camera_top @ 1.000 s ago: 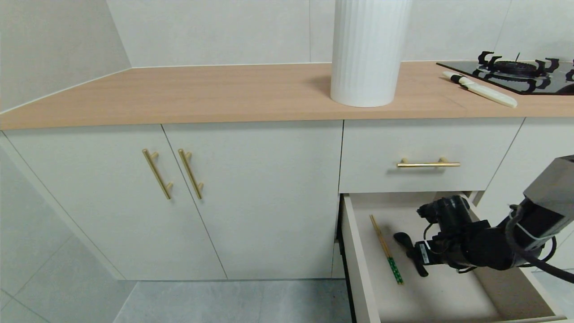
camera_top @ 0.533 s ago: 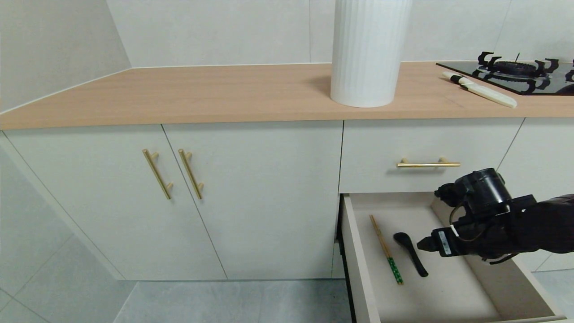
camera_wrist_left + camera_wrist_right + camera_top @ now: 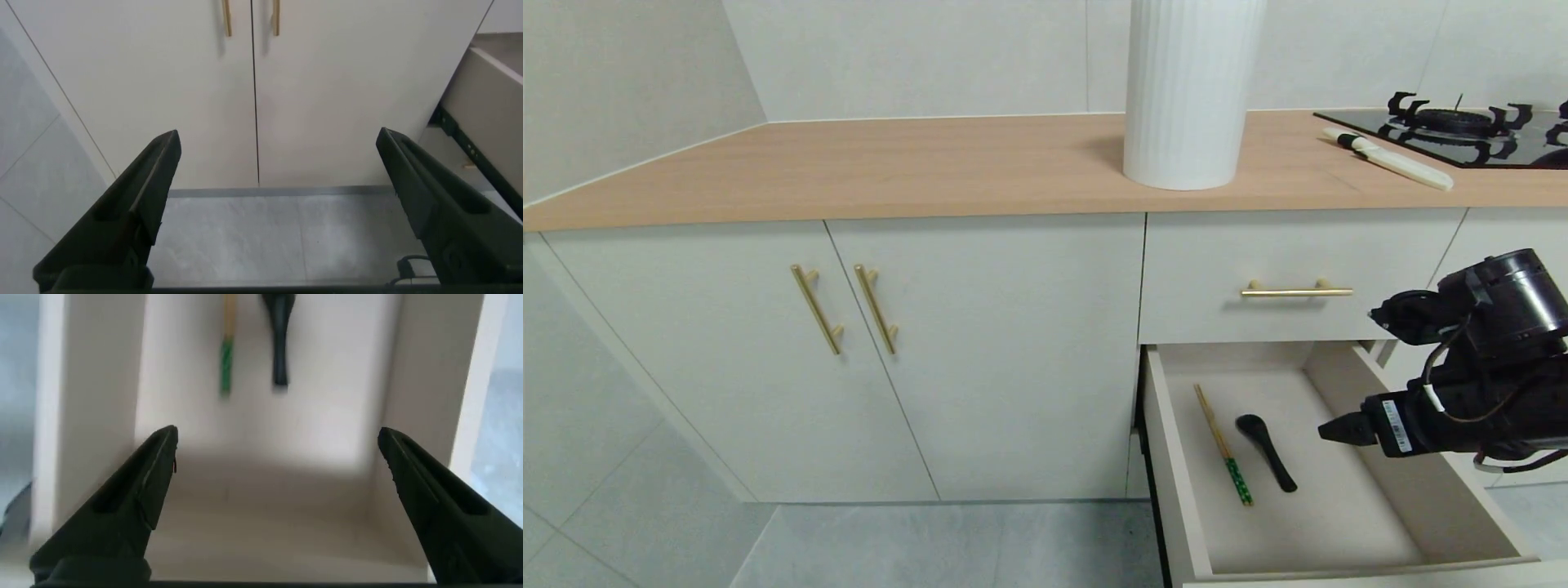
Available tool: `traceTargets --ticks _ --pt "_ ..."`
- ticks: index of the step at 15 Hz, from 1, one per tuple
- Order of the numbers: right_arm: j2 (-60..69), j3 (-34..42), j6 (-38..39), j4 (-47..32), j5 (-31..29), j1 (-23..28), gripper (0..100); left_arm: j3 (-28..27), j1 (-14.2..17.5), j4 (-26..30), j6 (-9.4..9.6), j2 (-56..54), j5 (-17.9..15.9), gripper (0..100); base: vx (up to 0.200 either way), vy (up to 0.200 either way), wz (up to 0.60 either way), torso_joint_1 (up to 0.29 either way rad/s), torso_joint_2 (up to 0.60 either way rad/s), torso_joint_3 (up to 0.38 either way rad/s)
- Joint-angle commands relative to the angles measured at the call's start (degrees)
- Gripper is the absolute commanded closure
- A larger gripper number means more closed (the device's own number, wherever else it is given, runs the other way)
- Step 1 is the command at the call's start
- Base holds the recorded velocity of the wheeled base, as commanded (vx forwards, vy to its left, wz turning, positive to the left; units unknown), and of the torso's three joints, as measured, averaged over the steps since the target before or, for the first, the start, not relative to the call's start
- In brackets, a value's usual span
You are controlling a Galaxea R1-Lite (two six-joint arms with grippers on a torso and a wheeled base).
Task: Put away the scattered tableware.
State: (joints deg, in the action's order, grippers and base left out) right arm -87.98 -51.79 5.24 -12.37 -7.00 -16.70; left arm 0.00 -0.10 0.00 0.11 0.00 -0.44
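Right gripper (image 3: 1339,429) spread wide, empty, above right side of drawer (image 3: 1172,490); chopsticks (image 3: 1223,445) and spoon (image 3: 1266,453) near left edge; left gripper (image 3: 278,143) spread

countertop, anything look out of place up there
Yes: a white knife lies loose and slanted on the countertop beside the gas hob, while the chopsticks and black spoon already lie in the open drawer.
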Motion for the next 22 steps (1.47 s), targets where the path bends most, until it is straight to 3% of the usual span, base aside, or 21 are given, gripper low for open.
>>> traceTargets --ticks 1,4,12,19,22 --pt "2.9 -0.6 -0.1 -0.9 0.1 -0.7 0 0.0 0.0 0.0 0.07 0.0 0.0 0 -0.200 0.000 0.00 -0.002 0.00 0.007" --pt "2.7 -1.8 -1.7 -10.2 0.0 -2.2 0 0.0 0.0 0.0 0.07 0.0 0.0 0 -0.067 0.000 0.00 -0.002 0.00 0.002" --pt "-5.1 -0.5 -4.7 -23.9 -0.6 -11.8 0 0.0 0.0 0.0 0.07 0.0 0.0 0 0.000 0.000 0.00 0.000 0.00 0.000" --pt "-8.9 -1.0 -4.0 -25.3 -1.7 -13.1 0 0.0 0.0 0.0 0.07 0.0 0.0 0 0.000 0.000 0.00 0.000 0.00 0.000" --pt "-9.7 -2.1 -3.6 -25.1 -2.0 -11.1 0 0.0 0.0 0.0 0.07 0.0 0.0 0 0.000 0.000 0.00 0.000 0.00 0.000"
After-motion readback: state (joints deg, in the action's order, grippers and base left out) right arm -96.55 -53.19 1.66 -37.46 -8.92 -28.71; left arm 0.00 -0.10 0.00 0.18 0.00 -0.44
